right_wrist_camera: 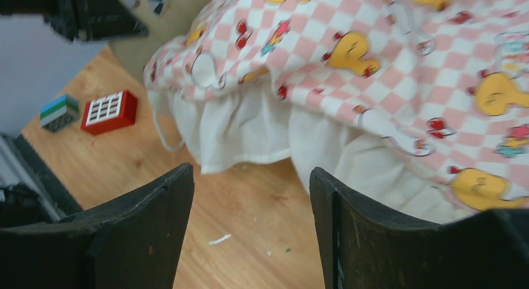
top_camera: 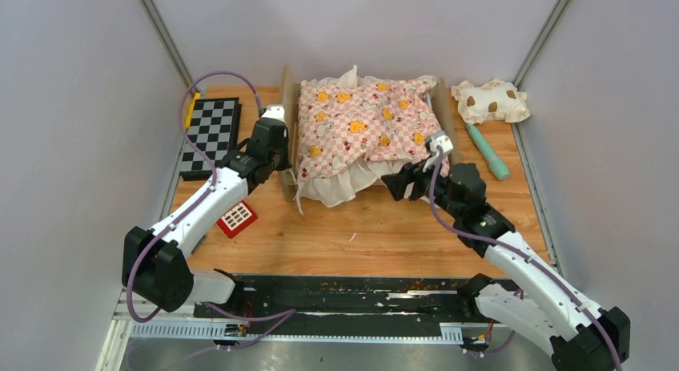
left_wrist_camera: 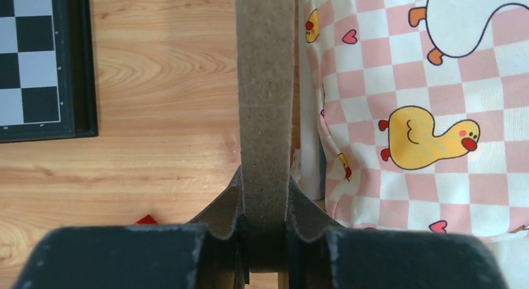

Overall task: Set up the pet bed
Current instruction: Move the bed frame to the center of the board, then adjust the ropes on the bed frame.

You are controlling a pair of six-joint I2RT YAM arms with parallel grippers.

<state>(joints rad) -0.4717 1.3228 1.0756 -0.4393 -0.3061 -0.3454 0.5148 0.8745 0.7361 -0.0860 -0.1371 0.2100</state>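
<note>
Pet bed [top_camera: 286, 90] at the rear middle of the tabletop [top_camera: 360, 235], its left end board pinched edgewise by the left claw [left_wrist_camera: 265, 198], bearing a pink checkered cushion [top_camera: 364, 122] whose white ruffle lies just beyond the spread, empty right claw [right_wrist_camera: 249, 195].

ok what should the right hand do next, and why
Probably ease forward and close on the white ruffle of the pink checkered cushion: the right hand is open short of it, while the left hand clamps the brown wooden bed panel.
</note>
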